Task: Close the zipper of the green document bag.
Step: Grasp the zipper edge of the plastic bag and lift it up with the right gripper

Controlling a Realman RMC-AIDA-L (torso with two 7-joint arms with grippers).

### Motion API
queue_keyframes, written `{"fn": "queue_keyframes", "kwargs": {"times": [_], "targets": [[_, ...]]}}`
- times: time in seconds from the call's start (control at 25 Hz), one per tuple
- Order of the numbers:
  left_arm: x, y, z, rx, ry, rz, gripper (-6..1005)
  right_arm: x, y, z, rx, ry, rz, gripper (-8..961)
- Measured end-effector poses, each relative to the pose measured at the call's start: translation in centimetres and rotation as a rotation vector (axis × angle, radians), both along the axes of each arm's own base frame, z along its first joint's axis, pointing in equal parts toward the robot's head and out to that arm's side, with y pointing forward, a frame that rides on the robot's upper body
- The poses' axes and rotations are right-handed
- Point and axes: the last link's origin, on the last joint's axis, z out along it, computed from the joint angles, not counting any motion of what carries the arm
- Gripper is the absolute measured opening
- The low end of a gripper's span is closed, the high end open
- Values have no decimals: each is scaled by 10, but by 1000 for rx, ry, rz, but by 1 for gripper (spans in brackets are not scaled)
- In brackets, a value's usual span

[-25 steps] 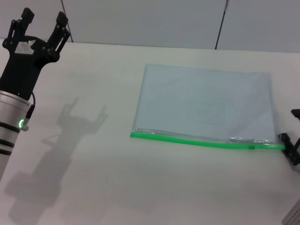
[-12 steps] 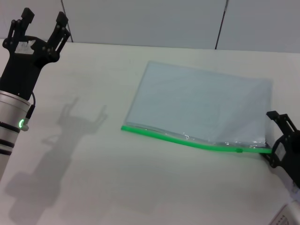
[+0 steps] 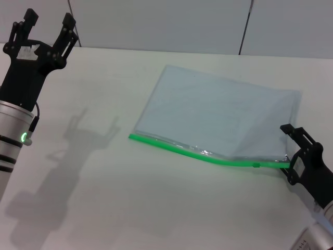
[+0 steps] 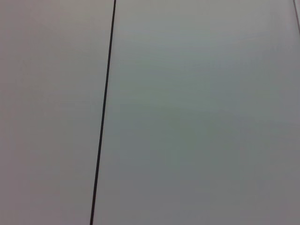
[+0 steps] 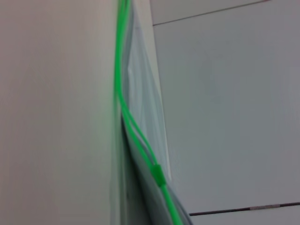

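The green document bag point(image 3: 218, 112) lies flat on the white table point(image 3: 104, 198), turned at an angle, with its right near corner raised a little. Its bright green zipper point(image 3: 182, 148) runs along the near edge, and the small slider tab point(image 3: 256, 165) sits close to the right end. In the right wrist view the zipper point(image 5: 123, 101) splits into two strands beyond the slider point(image 5: 159, 174). My right gripper point(image 3: 286, 153) is at the bag's right near corner, fingers apart with the zipper's end between them. My left gripper point(image 3: 44, 26) hangs open at the far left, away from the bag.
Grey wall panels point(image 3: 171, 23) with a dark seam point(image 3: 244, 26) stand behind the table's far edge. The left wrist view holds only a grey panel with a dark seam point(image 4: 103, 117).
My right gripper has moved left and further into view at the bag's corner. The bag has slid left and rotated, its left end swinging toward the far side. The left arm has not moved.
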Motion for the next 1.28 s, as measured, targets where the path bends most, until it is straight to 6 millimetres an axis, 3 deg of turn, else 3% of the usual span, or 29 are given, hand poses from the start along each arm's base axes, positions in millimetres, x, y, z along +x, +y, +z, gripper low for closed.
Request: {"fn": "queue_keyframes", "kwargs": {"times": [0.44, 0.56, 0.8, 1.0, 1.28], "targets": [[0, 0, 0, 0, 0, -1, 765, -11, -2, -9, -31, -7, 40, 551], [0, 0, 0, -1, -1, -1, 763, -13, -2, -10, -36, -6, 53, 301], [0, 0, 0, 0, 0, -1, 759, -19, -2, -13, -49, 2, 75, 107], [1, 1, 0, 1, 1, -2, 755, -21, 0, -15, -67, -7, 87, 52], [4, 2, -3, -15, 28, -18, 750, -25, 8, -15, -63, -9, 91, 47]]}}
